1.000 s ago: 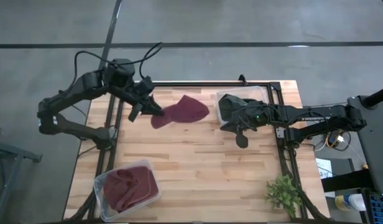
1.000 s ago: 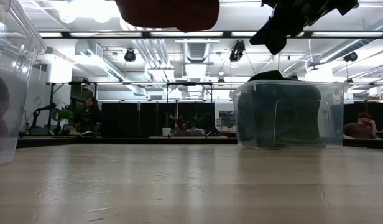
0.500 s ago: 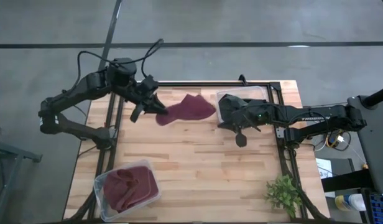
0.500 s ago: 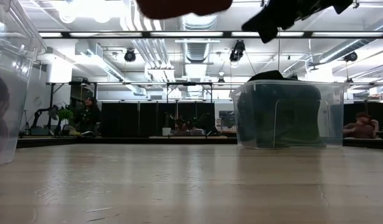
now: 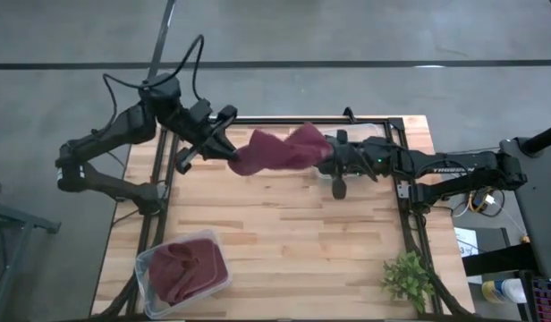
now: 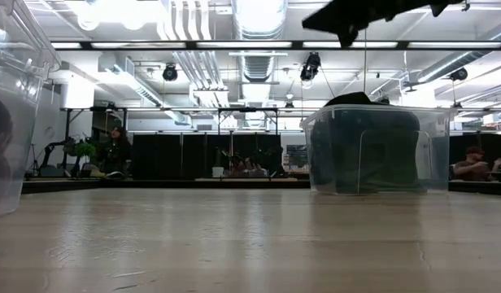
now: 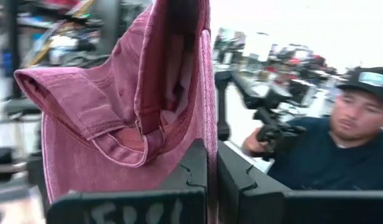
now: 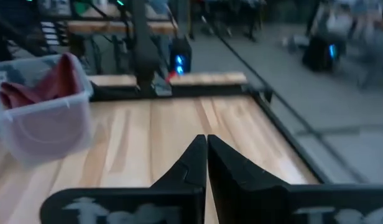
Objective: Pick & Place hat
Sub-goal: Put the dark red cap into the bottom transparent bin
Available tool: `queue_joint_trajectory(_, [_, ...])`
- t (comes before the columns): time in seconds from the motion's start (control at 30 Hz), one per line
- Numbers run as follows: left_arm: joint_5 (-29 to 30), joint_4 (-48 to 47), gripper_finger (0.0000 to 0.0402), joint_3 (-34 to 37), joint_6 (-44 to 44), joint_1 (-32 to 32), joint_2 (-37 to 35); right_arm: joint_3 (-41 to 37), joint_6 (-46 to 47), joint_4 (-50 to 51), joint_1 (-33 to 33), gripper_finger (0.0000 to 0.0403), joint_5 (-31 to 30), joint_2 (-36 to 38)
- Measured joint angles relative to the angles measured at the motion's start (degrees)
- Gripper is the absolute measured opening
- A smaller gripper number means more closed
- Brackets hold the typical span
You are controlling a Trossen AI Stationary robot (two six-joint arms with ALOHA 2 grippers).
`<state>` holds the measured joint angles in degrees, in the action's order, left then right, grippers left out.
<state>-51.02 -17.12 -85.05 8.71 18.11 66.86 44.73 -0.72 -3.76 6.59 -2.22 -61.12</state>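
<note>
A maroon hat (image 5: 280, 149) hangs in the air over the table's far middle, held by my left gripper (image 5: 231, 153), which is shut on it. In the left wrist view the hat (image 7: 117, 106) shows its inside and sweatband beyond my fingers. My right gripper (image 5: 337, 182) is shut and hovers just right of the hat, above the clear bin of dark hats (image 6: 364, 150); I see nothing between its fingers (image 8: 206, 146). In the low view only my right gripper (image 6: 348, 28) shows, at the top; the hat is out of that view. My left gripper pinches the hat's cloth at its edge (image 7: 207, 134) between its two fingers. It comes at the hat from the table's left side. The hat is lifted clear of the table and stretches from the fingers toward the right arm, bunched and slack.
A clear bin with maroon hats (image 5: 182, 268) stands at the table's near left corner. A small green plant (image 5: 408, 277) sits at the near right. The dark-hat bin at the far right is mostly covered by my right arm. A person shows in the room behind (image 7: 341, 124).
My left gripper has risen, carrying the hat up out of the low view; the hat now bunches close to the right arm. My right gripper has risen and shifted toward the table's far side, staying shut.
</note>
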Motion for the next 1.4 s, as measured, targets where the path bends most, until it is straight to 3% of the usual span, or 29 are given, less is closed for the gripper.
queue_joint_trajectory(0.1, [-3.29, 4.01, 0.0007, 0.95, 0.55, -0.7, 0.77, 0.0, -4.44, -4.43, -0.24, 0.0009, 2.34, -0.02])
queue_joint_trajectory(0.3, [-7.08, 6.97, 0.0007, 1.09, 0.0, -2.68, 2.64, -0.04, -6.02, -7.87, 0.0, 0.0009, 0.21, -1.16])
queue_joint_trajectory(0.53, [-14.05, 7.27, 0.0007, 1.09, 0.99, -5.15, 4.94, 0.02, -18.17, -13.43, -0.11, 0.0009, 19.72, -2.04])
queue_joint_trajectory(0.6, [-14.43, 7.25, 0.0007, 1.09, 0.98, -5.96, 5.19, 0.02, -20.76, -13.84, -0.07, 0.0014, 21.73, -1.99])
queue_joint_trajectory(0.73, [-14.45, 7.3, 0.0007, 1.09, -0.41, -6.94, 5.53, 0.04, -20.69, -15.06, -0.07, 0.0049, 22.39, -2.79])
queue_joint_trajectory(0.93, [-14.41, 7.26, 0.0007, 1.61, -1.73, -8.29, 6.35, 0.02, -21.95, -16.17, -1.04, 0.0137, 27.69, -3.79])
queue_joint_trajectory(1.07, [-16.21, 7.2, 0.0007, 1.96, -3.3, -8.59, 6.93, 0.04, -25.33, -20.79, -1.84, 0.0181, 27.71, -4.13])
queue_joint_trajectory(1.4, [-17.03, 7.29, 0.0007, 1.96, -6.42, -8.53, 7.93, 0.04, -26.68, -29.66, -2.12, 0.0205, 29.13, -7.14])
